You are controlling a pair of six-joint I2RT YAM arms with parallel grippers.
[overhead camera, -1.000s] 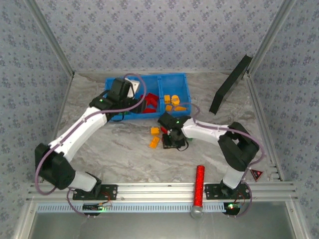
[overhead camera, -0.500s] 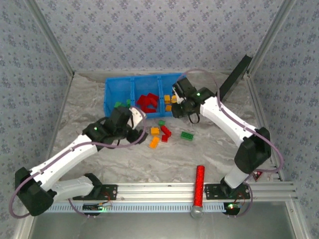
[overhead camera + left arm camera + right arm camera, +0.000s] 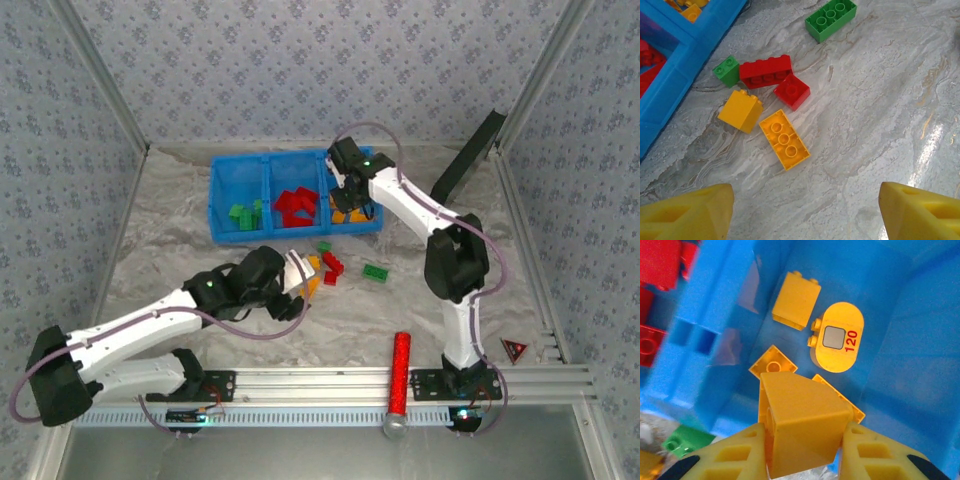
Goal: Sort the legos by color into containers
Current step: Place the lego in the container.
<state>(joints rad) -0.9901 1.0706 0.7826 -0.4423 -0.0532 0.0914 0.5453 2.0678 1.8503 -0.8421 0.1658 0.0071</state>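
Bare marble table lies open around the loose bricks except where the blue tray stands close, its end compartment cluttered with yellow bricks.

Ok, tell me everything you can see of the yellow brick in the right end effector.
The yellow brick looks like glossy plastic, blocky, with one smooth sloped face turned to the wrist camera; no studs show. The right end effector clamps it between its two yellow fingers, one on each side. It hangs over the blue tray's right compartment, above other yellow pieces, among them a rounded piece printed 120. It does not touch those beneath.
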